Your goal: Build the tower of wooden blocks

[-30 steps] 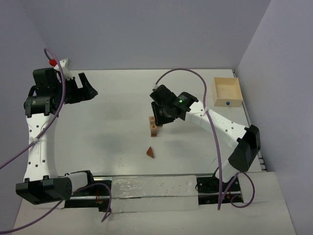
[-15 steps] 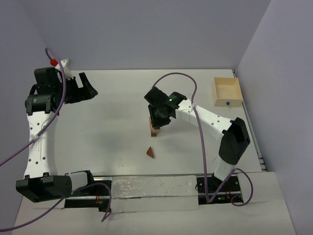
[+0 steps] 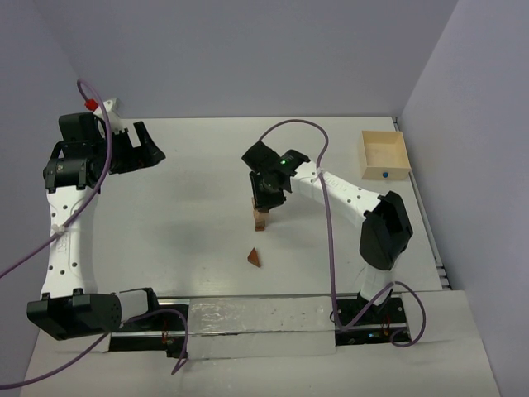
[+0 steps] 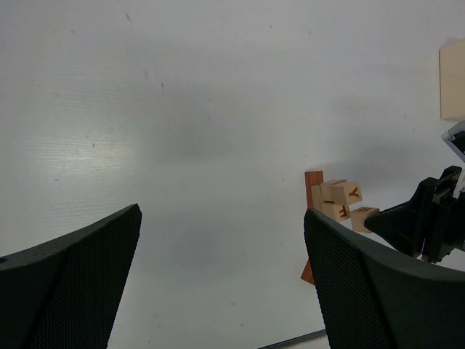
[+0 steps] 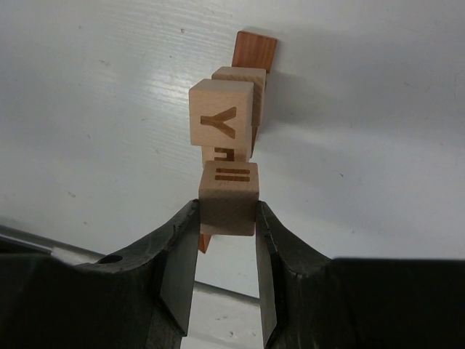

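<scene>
We start wide: across the white table [image 3: 190, 207], the right arm has folded its elbow in over the last second and swung toward 9 o'clock. That brings the right end effector [image 3: 265, 196] in over the middle. The left end effector [image 3: 147, 145] is parked at 10 o'clock, jaws spread wide and holding nothing, no change there. The open light-wood square box [image 3: 364, 155] sits far out at 2 o'clock.

Now the action: the narrow upright tower of tan and reddish-brown wood blocks [image 3: 261, 219] stands near centre, a Y-marked cube [image 5: 221, 120] uppermost. The reddish-brown wooden wedge [image 3: 254, 258] lies loose at the tower's 6 o'clock, well apart. Smallest of all, the small tan wooden cube with dark bar marks [image 5: 227, 198] is pinched in the right end effector, right at the tower's top. Whether it touches yet, we cannot tell. We judge placement is near, with the wedge left to cap it.
</scene>
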### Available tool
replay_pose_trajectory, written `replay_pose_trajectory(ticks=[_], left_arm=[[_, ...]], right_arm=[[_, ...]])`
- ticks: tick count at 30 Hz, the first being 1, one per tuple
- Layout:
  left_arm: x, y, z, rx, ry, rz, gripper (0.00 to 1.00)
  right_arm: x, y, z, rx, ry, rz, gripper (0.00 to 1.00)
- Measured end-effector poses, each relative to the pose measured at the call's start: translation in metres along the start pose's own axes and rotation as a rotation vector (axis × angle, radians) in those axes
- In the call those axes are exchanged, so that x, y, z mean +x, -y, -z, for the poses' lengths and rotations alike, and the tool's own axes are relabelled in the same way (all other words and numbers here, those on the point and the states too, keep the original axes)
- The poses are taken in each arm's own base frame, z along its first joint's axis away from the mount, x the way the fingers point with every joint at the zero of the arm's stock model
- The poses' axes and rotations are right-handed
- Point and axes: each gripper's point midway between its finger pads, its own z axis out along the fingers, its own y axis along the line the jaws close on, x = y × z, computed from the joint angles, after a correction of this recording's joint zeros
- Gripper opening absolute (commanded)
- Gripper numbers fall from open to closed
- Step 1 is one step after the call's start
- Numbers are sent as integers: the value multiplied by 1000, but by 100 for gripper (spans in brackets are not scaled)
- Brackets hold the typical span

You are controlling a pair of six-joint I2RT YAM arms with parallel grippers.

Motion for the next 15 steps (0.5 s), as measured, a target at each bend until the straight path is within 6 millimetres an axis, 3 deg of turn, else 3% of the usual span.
replay_pose_trajectory(ticks=[15], left_arm=[[0,-2,-2,-8,-3,2,99]], right_arm=[[-6,-3,-10,7,-8,-8,13]])
